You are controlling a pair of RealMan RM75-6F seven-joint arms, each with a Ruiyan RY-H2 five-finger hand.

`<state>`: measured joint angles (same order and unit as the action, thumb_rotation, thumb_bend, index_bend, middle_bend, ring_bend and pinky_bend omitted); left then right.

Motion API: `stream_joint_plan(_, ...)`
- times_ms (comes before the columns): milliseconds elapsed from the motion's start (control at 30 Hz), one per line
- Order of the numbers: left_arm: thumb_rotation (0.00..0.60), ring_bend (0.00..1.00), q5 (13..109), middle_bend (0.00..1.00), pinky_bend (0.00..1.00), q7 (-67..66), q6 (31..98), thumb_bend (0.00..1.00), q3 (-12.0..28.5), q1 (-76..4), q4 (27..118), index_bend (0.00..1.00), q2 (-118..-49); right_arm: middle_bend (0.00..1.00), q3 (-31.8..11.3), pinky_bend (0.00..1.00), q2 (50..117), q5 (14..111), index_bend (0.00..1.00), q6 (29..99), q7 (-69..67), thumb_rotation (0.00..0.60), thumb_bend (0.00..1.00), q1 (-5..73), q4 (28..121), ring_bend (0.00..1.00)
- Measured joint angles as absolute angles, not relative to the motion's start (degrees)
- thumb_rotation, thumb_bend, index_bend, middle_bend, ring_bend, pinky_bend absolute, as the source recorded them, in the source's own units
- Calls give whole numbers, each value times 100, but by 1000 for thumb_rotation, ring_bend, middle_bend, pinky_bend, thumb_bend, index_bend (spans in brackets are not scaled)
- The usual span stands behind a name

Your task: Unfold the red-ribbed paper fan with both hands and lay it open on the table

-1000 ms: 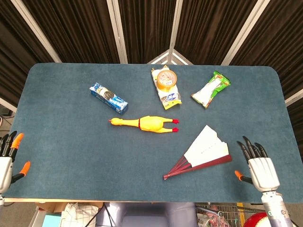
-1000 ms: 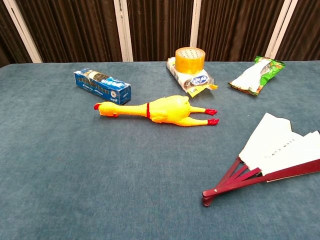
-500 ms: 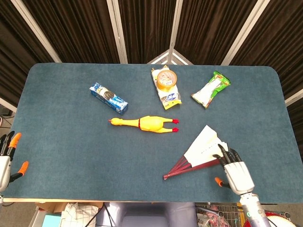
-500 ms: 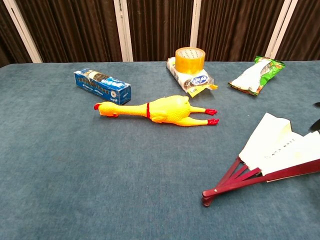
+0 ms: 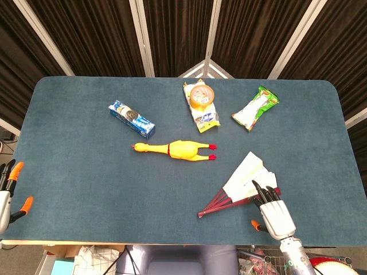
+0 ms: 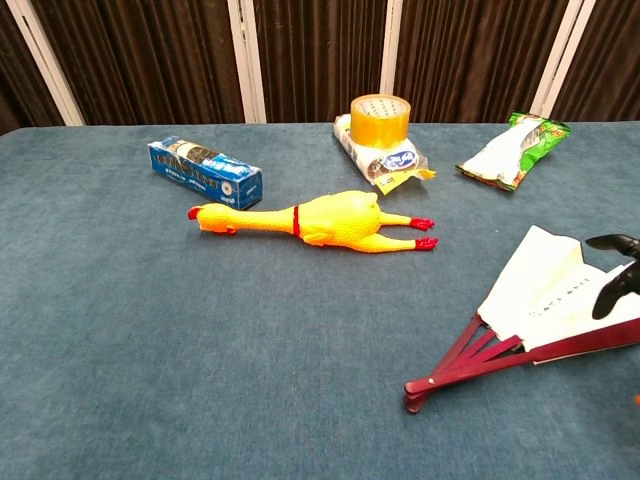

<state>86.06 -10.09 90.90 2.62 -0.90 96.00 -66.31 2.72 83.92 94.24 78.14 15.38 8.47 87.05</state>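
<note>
The red-ribbed paper fan point(image 5: 245, 179) point(image 6: 545, 295) lies partly spread on the blue table, near the front right, with its white paper fanning up and right and its dark red ribs meeting at a pivot toward the lower left. My right hand point(image 5: 269, 209) hovers over the fan's near edge, fingers apart and stretched over the paper; only its dark fingertips point(image 6: 612, 290) show at the right edge of the chest view. Whether they touch the paper is unclear. My left hand point(image 5: 8, 192) hangs at the table's front left corner, fingers spread, holding nothing.
A yellow rubber chicken point(image 5: 176, 149) lies mid-table. Behind it lie a blue box point(image 5: 132, 119), a tape roll on a snack packet point(image 5: 201, 98) and a green-white snack bag point(image 5: 256, 107). The table's front edge point(image 5: 143, 242) runs just below both hands.
My right hand moved left from beside the fan until its fingers lie over the fan's right edge. The left hand stayed still. The fan has not moved.
</note>
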Motion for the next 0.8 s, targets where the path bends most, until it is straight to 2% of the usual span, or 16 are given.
stream_joint_plan(500, 600, 0, 8535, 0, 0, -963, 9072, 434, 307, -98, 9594, 27, -6609, 59, 113, 163, 9077, 9206, 385, 7596, 1557, 600, 184, 987, 7889, 215)
stream_joint_plan(800, 600, 0, 8514, 0, 0, -1024, 9043, 432, 311, -109, 9590, 27, -6632, 59, 0, 163, 9205, 9037, 385, 7484, 1466, 600, 184, 1096, 7628, 215)
